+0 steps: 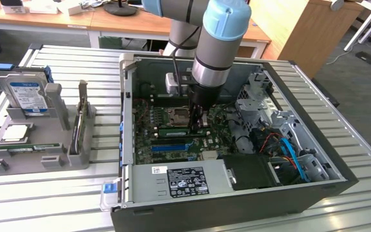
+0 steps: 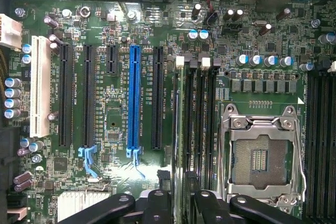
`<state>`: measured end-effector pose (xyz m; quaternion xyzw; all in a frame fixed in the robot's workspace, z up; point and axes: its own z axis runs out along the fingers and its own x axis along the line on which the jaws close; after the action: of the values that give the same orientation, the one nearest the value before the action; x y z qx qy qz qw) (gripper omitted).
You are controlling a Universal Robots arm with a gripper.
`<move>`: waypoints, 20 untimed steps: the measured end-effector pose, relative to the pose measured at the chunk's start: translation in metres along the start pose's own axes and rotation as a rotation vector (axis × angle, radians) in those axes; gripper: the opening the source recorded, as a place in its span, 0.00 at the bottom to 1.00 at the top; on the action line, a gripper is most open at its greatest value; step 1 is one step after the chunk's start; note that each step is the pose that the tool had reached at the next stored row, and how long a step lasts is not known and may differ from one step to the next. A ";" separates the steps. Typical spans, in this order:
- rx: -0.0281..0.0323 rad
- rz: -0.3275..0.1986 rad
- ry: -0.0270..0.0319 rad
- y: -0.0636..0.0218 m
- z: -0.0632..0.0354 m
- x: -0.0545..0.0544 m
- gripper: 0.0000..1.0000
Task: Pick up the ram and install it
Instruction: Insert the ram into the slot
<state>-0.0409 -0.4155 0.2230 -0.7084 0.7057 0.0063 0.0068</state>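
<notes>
"Where's the outside camera?"

"High up, a fair way off, tilted down on the desk (image 1: 44, 193) and the whole open computer case (image 1: 250, 205)."

"And the wrist one?"

"Just above the tool (image 2: 182, 205), staring straight down, close on the motherboard (image 2: 115, 129). Both catch the processor socket (image 1: 179, 115) (image 2: 260, 156) and the blue slot (image 1: 169, 147) (image 2: 134, 98)."

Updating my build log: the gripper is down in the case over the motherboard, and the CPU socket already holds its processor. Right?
No. The gripper is down in the case over the motherboard, but the CPU socket is empty; the wrist view shows its bare contacts.
</notes>
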 end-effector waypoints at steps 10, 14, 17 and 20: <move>-0.0004 0.000 0.0008 -0.0007 -0.0213 0.000 0.25; -0.0010 0.000 0.0012 -0.0011 -0.0326 -0.001 0.25; -0.0013 0.000 0.0015 -0.0013 -0.0390 -0.001 0.25; -0.0013 0.000 0.0015 -0.0013 -0.0392 -0.001 0.25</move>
<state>-0.0396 -0.4155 0.2622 -0.7084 0.7058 0.0062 0.0058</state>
